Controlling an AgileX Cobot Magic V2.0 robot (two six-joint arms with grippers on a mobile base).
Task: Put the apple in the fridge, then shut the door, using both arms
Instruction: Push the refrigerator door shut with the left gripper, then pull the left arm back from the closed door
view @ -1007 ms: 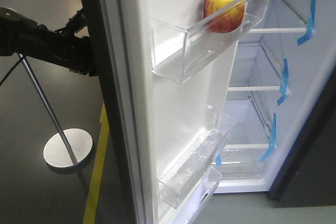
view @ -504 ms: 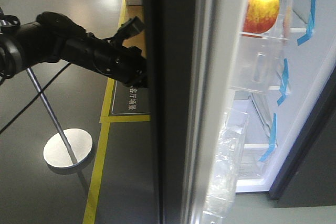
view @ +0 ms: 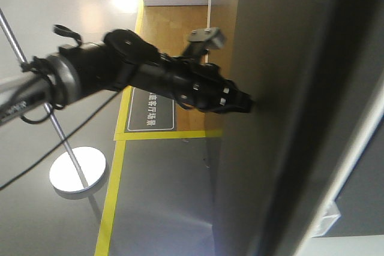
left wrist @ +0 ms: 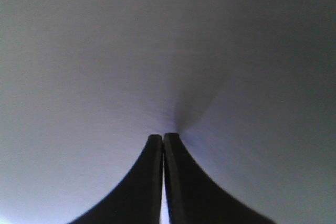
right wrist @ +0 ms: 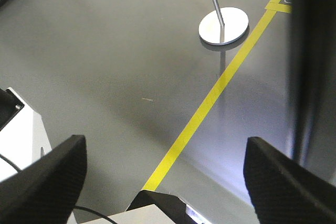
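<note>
The door's dark grey outer face fills the right half of the front view, swung almost flat against the fridge, of which only a pale edge strip shows at the bottom right. The apple is hidden behind the door. My left arm reaches in from the left, and its left gripper is shut and empty, tips pressed on the door panel. In the left wrist view the left gripper touches that grey surface. My right gripper hangs open over the floor, holding nothing, beside the door's dark edge.
A thin metal pole on a round silver base stands on the grey floor to the left, seen also as the round silver base. A yellow floor line runs across the floor left of the door. A white robot base corner lies under the right gripper.
The door has swung from wide open to nearly closed, hiding the apple and the white interior. My left arm has followed it rightward, its gripper staying on the outer panel.
</note>
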